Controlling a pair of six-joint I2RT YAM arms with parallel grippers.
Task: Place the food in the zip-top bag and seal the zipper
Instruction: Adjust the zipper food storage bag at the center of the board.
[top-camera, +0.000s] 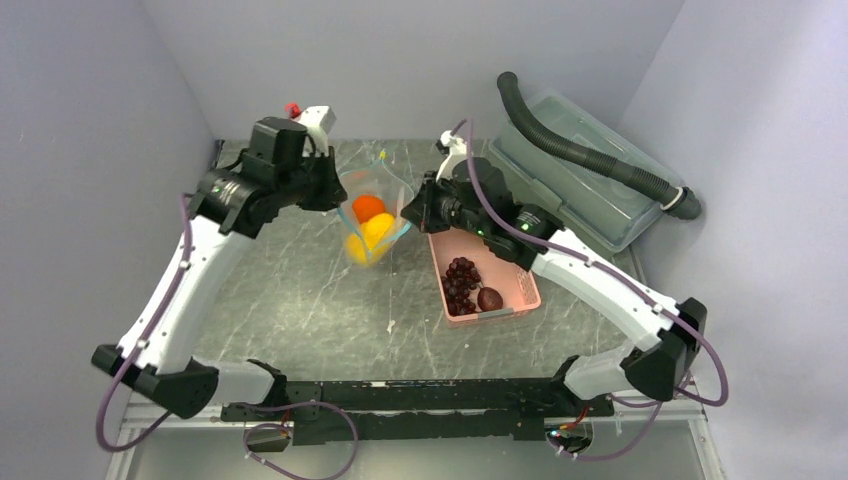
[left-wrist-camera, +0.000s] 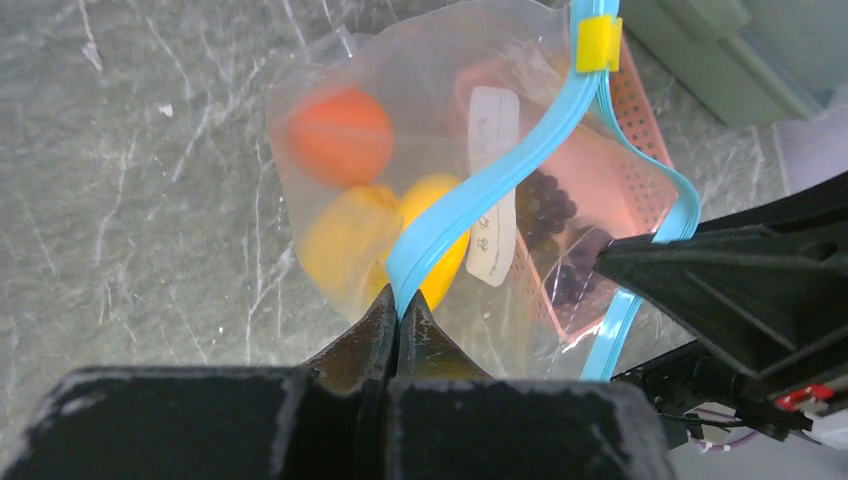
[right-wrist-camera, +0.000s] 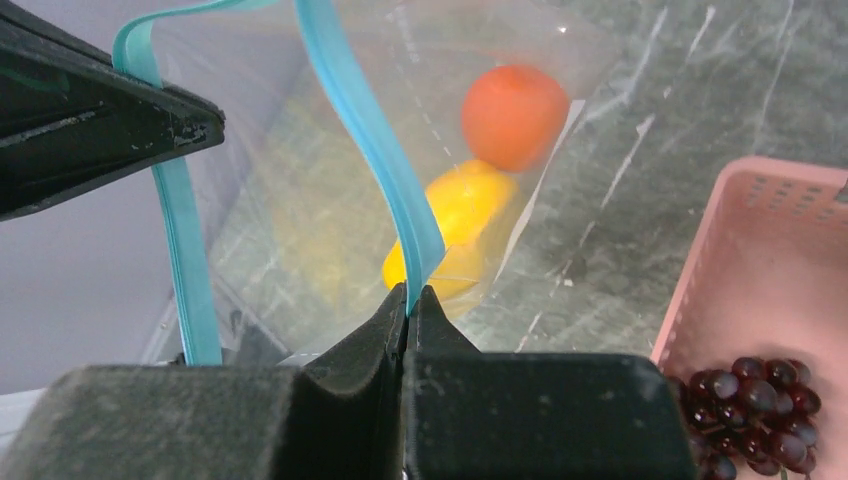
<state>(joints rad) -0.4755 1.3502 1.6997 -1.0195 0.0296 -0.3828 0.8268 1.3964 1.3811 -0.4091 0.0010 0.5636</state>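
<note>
The clear zip-top bag (top-camera: 378, 222) hangs open above the table between both grippers. An orange (top-camera: 368, 207) and yellow fruits (top-camera: 370, 243) lie inside it. My left gripper (left-wrist-camera: 398, 305) is shut on one side of the blue zipper (left-wrist-camera: 480, 185), which carries a yellow slider tab (left-wrist-camera: 598, 43). My right gripper (right-wrist-camera: 408, 292) is shut on the opposite zipper strip (right-wrist-camera: 370, 140), with the orange (right-wrist-camera: 514, 115) and a yellow fruit (right-wrist-camera: 455, 215) showing through the plastic. Dark purple grapes (top-camera: 460, 280) and a reddish-brown round fruit (top-camera: 490, 298) lie in the pink basket (top-camera: 490, 316).
The pink basket (right-wrist-camera: 740, 250) stands just right of the bag, under the right arm. A large clear lidded box (top-camera: 600, 200) with a black corrugated hose (top-camera: 590, 155) on it sits at the back right. Grey walls close in the table on three sides.
</note>
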